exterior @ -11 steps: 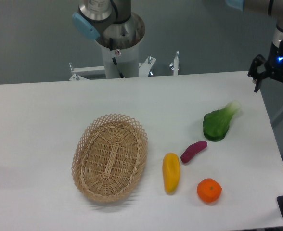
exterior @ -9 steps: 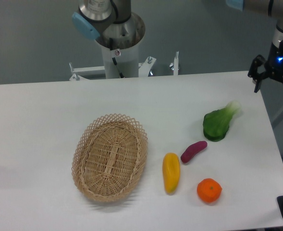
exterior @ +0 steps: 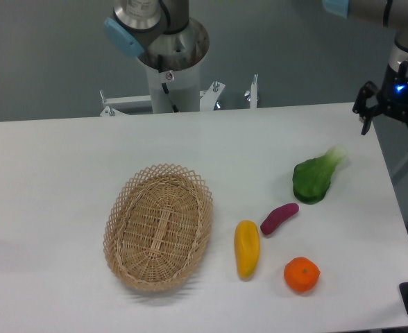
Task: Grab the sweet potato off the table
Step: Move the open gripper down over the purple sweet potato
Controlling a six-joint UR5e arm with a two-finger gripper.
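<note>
While the gripper (exterior: 391, 126) hangs at the far right edge of the view, out beyond the table's (exterior: 65, 173) right rim and well apart from all the produce, its dark fingers point downward with a visible gap and nothing between them, so it reads as open and empty, ready for an approach not yet begun. Lying flat on the white top is the sweet potato (exterior: 279, 218), tilted so its upper end points toward 2 o'clock. Its neighbours crowd it: the yellow vegetable (exterior: 246, 248) just beside at 8 o'clock, the orange (exterior: 302, 274) at 5 o'clock, the leafy green (exterior: 315, 177) near at 1 o'clock, the wicker basket (exterior: 159, 226) off at 9 o'clock. A grasp across its narrow width looks safest, since that keeps the fingers off the neighbours
</note>
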